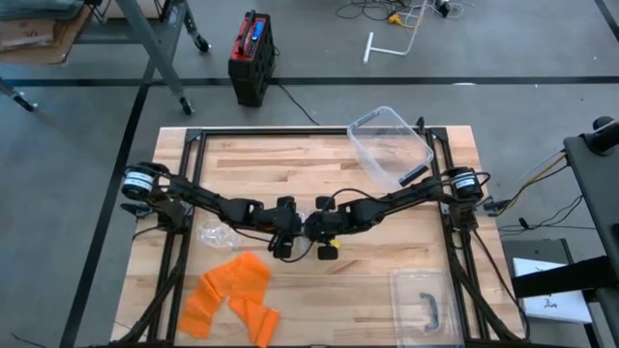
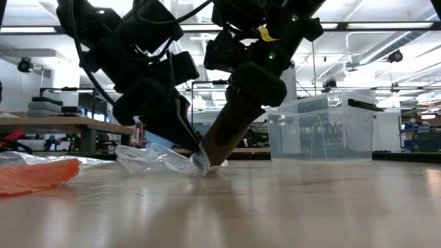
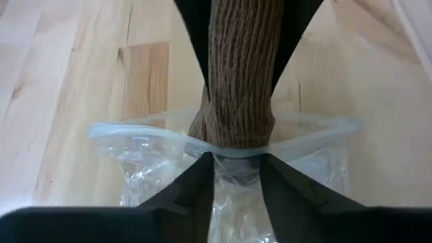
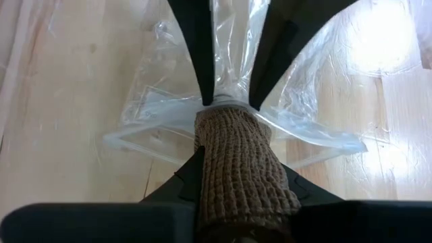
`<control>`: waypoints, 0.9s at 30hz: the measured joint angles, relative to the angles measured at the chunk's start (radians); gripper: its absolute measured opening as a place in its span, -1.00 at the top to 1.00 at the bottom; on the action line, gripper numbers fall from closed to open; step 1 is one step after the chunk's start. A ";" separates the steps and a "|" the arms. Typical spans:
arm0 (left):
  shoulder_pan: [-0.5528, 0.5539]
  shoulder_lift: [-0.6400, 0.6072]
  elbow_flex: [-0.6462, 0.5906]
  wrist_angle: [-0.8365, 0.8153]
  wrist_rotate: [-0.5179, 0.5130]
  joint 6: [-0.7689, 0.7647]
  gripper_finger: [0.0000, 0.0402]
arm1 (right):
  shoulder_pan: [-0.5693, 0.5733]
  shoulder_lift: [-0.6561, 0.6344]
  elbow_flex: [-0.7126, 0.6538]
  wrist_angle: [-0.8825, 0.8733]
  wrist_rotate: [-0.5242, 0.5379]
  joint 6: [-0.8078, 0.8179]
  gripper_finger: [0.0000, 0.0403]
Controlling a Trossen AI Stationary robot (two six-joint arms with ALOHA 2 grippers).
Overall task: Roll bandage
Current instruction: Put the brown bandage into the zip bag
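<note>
I count two grippers, left [image 1: 287,242] and right [image 1: 311,235], one brown bandage roll [image 4: 237,165], two clear plastic bags [image 3: 142,145], one orange bandage strip [image 1: 232,295], one clear plastic bin [image 1: 389,145] and one clear lid [image 1: 426,302] on the table [image 1: 290,159].

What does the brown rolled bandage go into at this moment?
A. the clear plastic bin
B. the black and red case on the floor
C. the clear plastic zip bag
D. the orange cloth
C: the right gripper holds the brown rolled bandage with its end inside the mouth of the clear plastic zip bag, which the left gripper pinches at its rim.
</note>
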 joint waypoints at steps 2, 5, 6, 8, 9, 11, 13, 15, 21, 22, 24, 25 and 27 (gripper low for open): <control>0.000 0.000 0.002 0.000 0.000 0.001 0.61 | 0.000 0.000 0.000 0.000 0.000 0.000 0.60; 0.000 0.000 0.003 -0.001 0.000 0.001 0.84 | 0.000 0.000 0.000 -0.001 0.000 0.000 0.61; 0.000 0.000 0.003 -0.001 -0.001 0.001 0.92 | 0.000 0.000 0.000 -0.002 0.000 0.000 0.62; 0.000 -0.002 0.003 -0.001 -0.003 -0.001 0.97 | 0.000 0.000 0.000 -0.005 0.001 0.000 0.63; -0.001 -0.003 0.004 -0.001 -0.004 -0.001 0.96 | 0.000 -0.001 0.000 -0.007 0.001 0.000 0.63; -0.001 -0.008 0.004 0.000 -0.007 -0.003 0.97 | 0.000 -0.004 0.000 -0.015 0.001 0.004 0.62; -0.001 -0.016 0.005 0.001 -0.008 -0.005 0.99 | 0.000 -0.012 0.000 -0.036 0.002 0.009 0.61; -0.001 -0.029 0.006 0.000 -0.009 -0.005 0.99 | 0.000 -0.027 -0.002 -0.071 0.023 0.010 0.61; -0.001 -0.047 0.006 -0.001 -0.010 0.000 0.96 | 0.000 -0.050 -0.005 -0.115 0.044 0.018 0.63; -0.001 -0.047 0.006 -0.003 -0.010 -0.002 0.94 | 0.000 -0.050 -0.005 -0.117 0.045 0.018 0.63; -0.001 -0.029 0.006 0.004 -0.009 -0.005 0.88 | 0.000 -0.049 -0.005 -0.114 0.047 0.018 0.62; -0.001 -0.018 0.006 0.005 -0.006 -0.005 0.84 | 0.000 -0.049 -0.005 -0.110 0.047 0.018 0.61; -0.001 0.009 0.006 0.013 0.014 -0.006 0.72 | 0.000 -0.048 -0.005 -0.110 0.050 0.019 0.61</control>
